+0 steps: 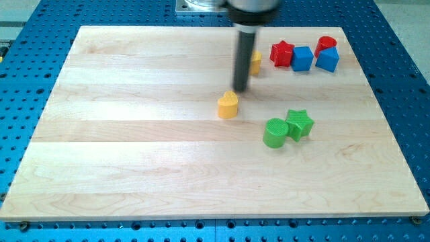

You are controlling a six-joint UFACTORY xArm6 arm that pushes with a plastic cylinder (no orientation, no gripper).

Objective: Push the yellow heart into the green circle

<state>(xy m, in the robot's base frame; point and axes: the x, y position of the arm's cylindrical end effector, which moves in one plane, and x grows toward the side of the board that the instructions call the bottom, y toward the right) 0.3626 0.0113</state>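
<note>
The yellow heart is shown near the centre of the wooden bench. My tip, a bare rod with nothing held, is placed just beside the heart at its 1 o'clock. A second yellow block is partly hidden behind the rod. The green circle is seen at the heart's 4 o'clock, apart from it, touching a green star. At 2 o'clock, red and blue blocks are clustered.

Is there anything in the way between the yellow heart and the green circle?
No. In the camera view, only bare wooden board lies between the yellow heart and the green circle. My tip sits just beside the heart.
</note>
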